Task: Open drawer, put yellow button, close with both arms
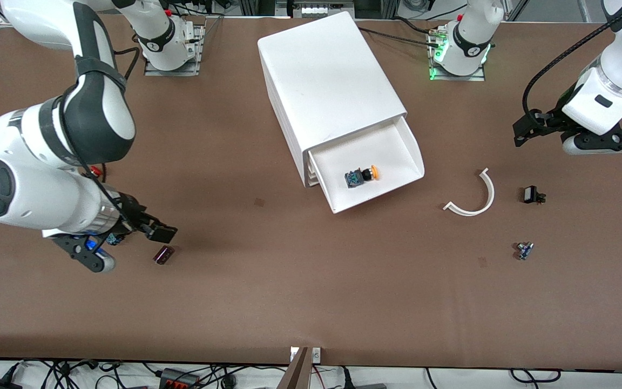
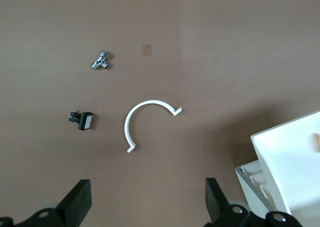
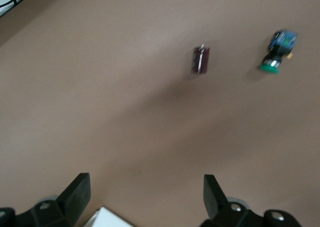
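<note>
The white cabinet (image 1: 327, 81) stands mid-table, and its topmost drawer (image 1: 392, 143) is pulled open toward the front camera. The yellow button (image 1: 363, 175) lies on its side in the drawer. In the left wrist view the drawer (image 2: 285, 157) shows at the edge, with a bit of the yellow cap (image 2: 316, 141). My left gripper (image 1: 605, 141) is open and empty, up over the table toward the left arm's end (image 2: 148, 202). My right gripper (image 1: 87, 253) is open and empty, up over the table toward the right arm's end (image 3: 145, 199).
A white arc piece (image 1: 473, 200), a small black part (image 1: 532, 194) and a metal fitting (image 1: 524, 250) lie toward the left arm's end. A dark red part (image 1: 163, 254) and a green button (image 3: 277, 52) lie by my right gripper.
</note>
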Robot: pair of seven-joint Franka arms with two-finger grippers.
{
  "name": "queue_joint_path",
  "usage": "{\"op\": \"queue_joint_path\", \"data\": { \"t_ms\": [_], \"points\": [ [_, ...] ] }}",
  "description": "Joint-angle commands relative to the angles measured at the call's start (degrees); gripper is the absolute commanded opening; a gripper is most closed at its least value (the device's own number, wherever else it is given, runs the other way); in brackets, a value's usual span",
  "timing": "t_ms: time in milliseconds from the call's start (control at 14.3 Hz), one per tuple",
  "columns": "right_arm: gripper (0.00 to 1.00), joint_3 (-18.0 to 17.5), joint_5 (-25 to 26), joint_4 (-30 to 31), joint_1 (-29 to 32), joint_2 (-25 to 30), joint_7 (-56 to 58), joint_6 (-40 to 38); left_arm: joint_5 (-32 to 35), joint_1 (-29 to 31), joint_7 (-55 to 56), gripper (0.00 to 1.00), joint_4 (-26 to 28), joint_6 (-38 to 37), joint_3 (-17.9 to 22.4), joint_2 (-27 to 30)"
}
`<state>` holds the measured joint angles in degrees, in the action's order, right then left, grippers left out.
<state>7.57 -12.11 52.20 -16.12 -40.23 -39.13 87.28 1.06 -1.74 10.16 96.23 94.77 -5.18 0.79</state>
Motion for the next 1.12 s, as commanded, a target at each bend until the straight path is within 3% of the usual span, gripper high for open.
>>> {"op": "queue_joint_path", "data": {
  "t_ms": [0, 419, 628, 837, 1047],
  "points": [
    [1.0, -0.8, 1.74, 1.5, 1.7, 2.78, 5.45, -2.81, -0.62, -0.19, 0.65, 1.0, -7.88, -5.02, -0.18, -5.08],
    [1.0, -0.19, 3.06, 1.42, 4.34, 4.63, 13.55, -4.57, -6.5, -0.98, 1.35, 1.0, -10.62, -5.74, -0.18, -8.07],
    [1.0, 0.08, 3.14, 1.85, 6.44, 6.9, 14.6, -3.96, -5.81, -0.98, 0.04, 1.0, -11.41, -5.65, -0.18, -9.48],
    [1.0, -0.18, 6.56, 8.59, 7.41, 11.64, 18.71, -1.78, -5.89, -2.38, 0.64, 1.0, -11.41, -4.34, -0.18, -12.64],
    [1.0, -0.54, 6.84, 16.51, 11.71, 18.67, 29.95, 2.01, -5.54, -6.16, 5.19, 1.0, -10.89, 4.61, -0.18, -15.89]
  ]
}}
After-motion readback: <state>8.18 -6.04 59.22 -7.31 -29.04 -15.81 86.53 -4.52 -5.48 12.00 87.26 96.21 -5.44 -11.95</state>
